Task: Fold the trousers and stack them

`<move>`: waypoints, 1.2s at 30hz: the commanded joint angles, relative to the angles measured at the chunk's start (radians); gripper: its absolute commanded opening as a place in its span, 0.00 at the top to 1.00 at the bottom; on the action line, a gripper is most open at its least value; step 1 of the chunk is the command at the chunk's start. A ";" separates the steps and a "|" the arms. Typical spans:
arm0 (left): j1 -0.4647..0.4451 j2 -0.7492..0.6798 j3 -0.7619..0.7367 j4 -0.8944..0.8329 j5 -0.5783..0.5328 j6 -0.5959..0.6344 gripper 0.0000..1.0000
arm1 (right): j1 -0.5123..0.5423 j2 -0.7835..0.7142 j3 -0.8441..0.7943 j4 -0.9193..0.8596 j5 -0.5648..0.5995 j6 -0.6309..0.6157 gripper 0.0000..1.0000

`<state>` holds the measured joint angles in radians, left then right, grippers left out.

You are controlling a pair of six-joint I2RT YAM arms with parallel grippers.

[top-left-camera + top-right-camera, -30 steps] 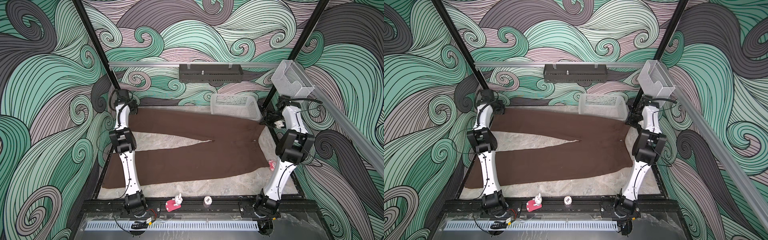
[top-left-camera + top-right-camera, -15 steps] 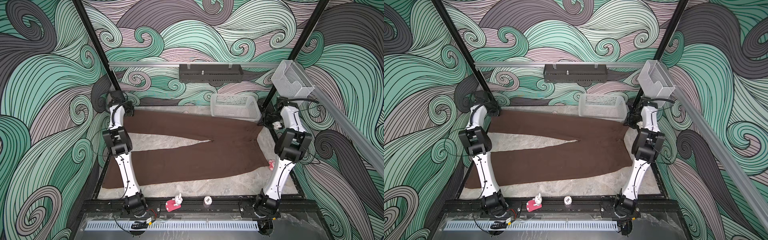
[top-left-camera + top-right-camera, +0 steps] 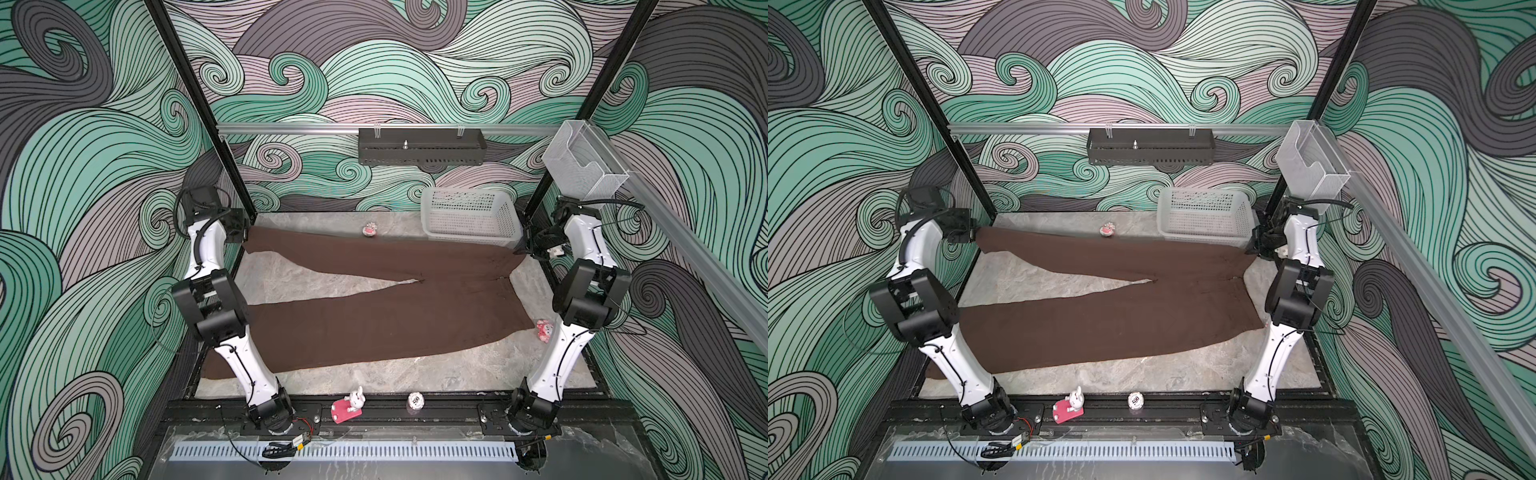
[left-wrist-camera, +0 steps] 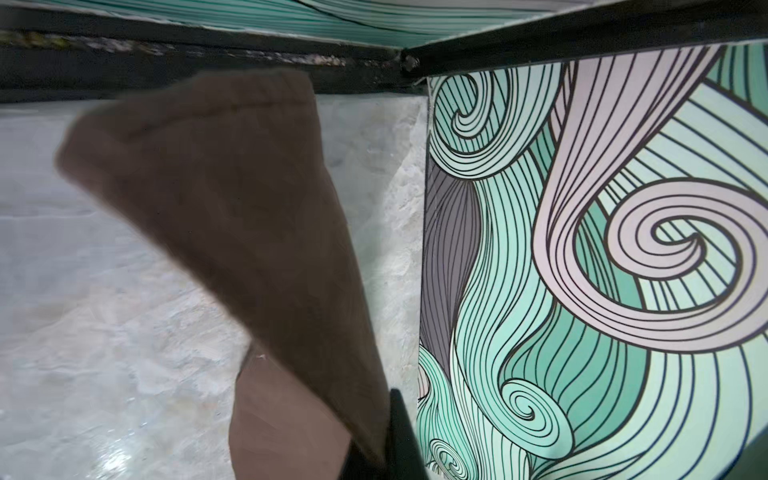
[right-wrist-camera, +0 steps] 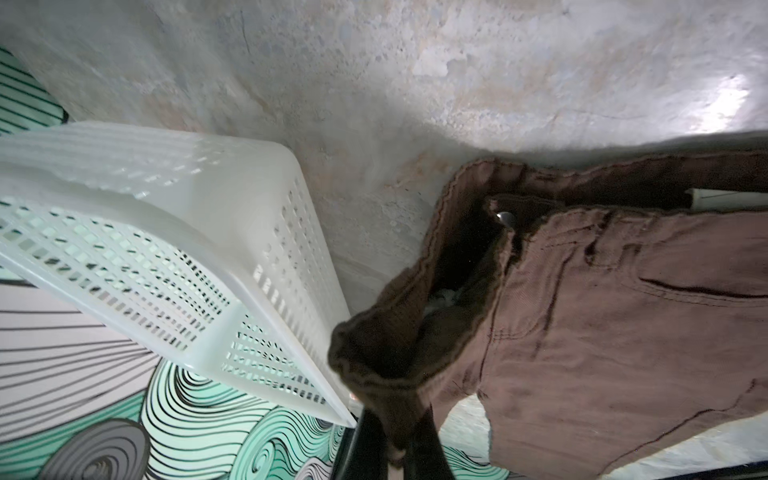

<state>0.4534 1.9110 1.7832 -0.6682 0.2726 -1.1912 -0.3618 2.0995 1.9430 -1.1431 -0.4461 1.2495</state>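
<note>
The left arm (image 3: 247,368) and right arm (image 3: 557,357) share white shells, boxy black joints and thin black cables.

Both closed: left claw (image 3: 244,235), right claw (image 3: 525,249).

Both top views looked steeply down from high at the front, facing the back wall (image 3: 374,75), sharing the whole bench (image 3: 419,374). Left wrist cam sat close on the trousers (image 4: 249,232) hem. Right wrist cam sat close on their waist end beside the basket (image 5: 199,249).

trousers (image 3: 374,324): matte cloth, prob. cotton twill
</note>
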 commanded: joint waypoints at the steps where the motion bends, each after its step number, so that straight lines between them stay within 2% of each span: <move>1: 0.046 -0.097 -0.076 0.054 -0.032 0.057 1.00 | -0.068 -0.118 -0.088 -0.005 0.033 -0.130 1.00; 7: 0.093 -0.216 -0.274 0.065 -0.007 0.080 1.00 | -0.129 -0.296 -0.338 0.031 0.086 -0.258 1.00; 10: 0.113 -0.271 -0.351 0.067 -0.009 0.087 1.00 | -0.146 -0.332 -0.416 0.030 0.096 -0.314 1.00; 16: 0.144 -0.408 -0.457 -0.021 -0.087 0.125 1.00 | -0.155 -0.358 -0.539 0.031 0.091 -0.382 1.00; 21: 0.164 -0.533 -0.521 -0.140 -0.149 0.174 1.00 | -0.161 -0.458 -0.679 0.087 0.090 -0.380 1.00; 27: 0.170 -0.617 -0.585 -0.221 -0.176 0.189 1.00 | -0.173 -0.475 -0.749 0.091 0.064 -0.424 1.00; 36: 0.183 -0.684 -0.627 -0.283 -0.264 0.231 1.00 | -0.242 -0.497 -0.762 0.065 0.103 -0.515 1.00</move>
<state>0.6209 1.2652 1.1549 -0.9054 0.0925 -0.9977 -0.5735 1.6356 1.1831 -1.0584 -0.3916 0.7860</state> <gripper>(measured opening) 0.049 0.062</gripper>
